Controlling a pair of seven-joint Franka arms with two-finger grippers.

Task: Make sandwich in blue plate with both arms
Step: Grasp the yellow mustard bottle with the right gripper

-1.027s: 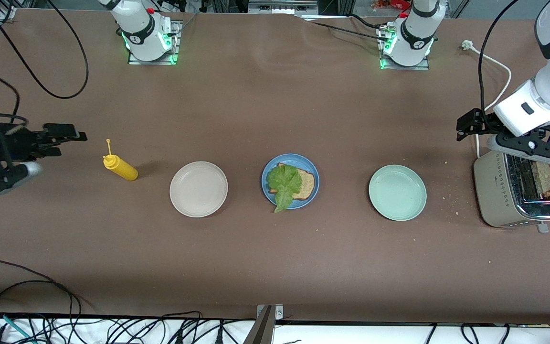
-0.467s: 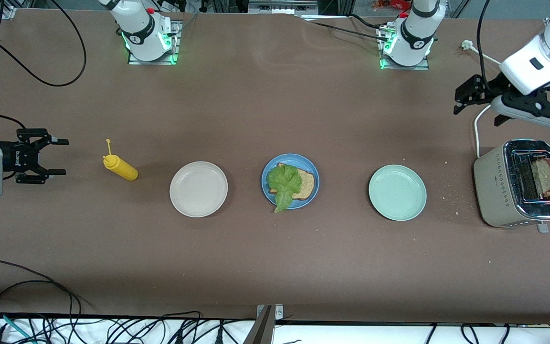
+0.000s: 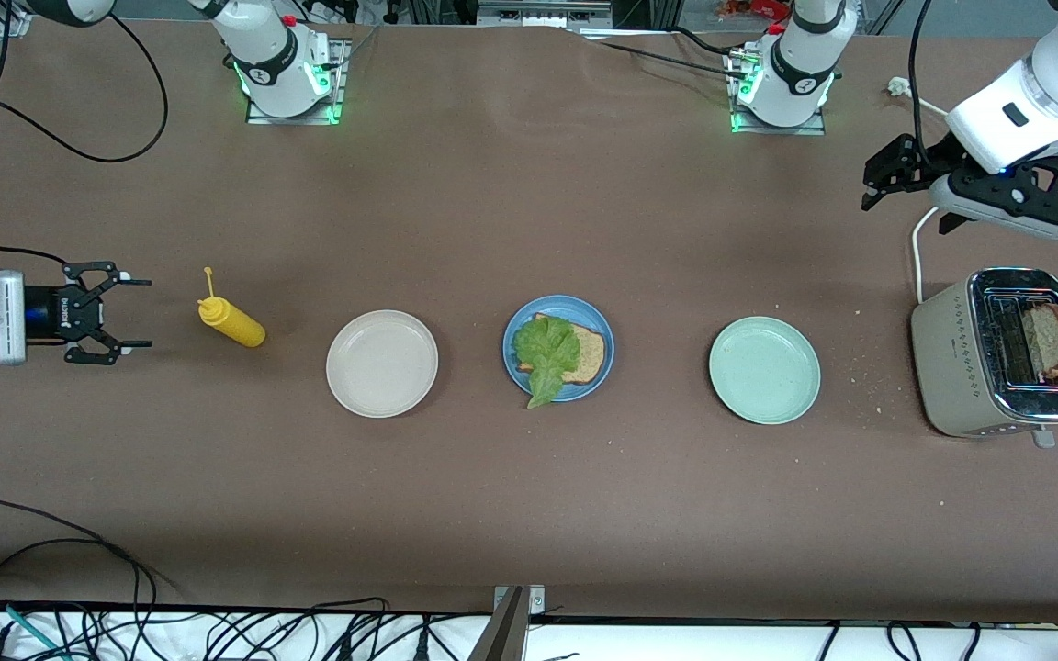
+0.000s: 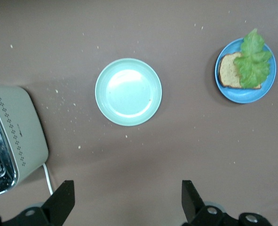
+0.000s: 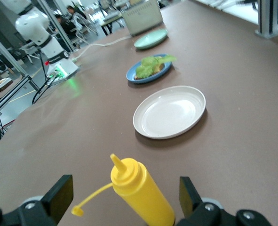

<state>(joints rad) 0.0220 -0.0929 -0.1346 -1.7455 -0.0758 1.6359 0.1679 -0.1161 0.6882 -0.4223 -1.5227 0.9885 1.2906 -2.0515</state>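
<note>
Beside the mustard bottle [image 3: 231,322], right pincer [image 3: 125,313] gapes level.

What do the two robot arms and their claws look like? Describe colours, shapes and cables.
Both arms are glossy white with black joint bands. The right claw and left claw are black, two-fingered and angular. Black cables trail from each arm.

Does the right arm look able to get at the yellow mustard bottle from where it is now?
Probably yes: the right gripper is open and level with the mustard bottle, which stands upright, with only bare table between them.
</note>
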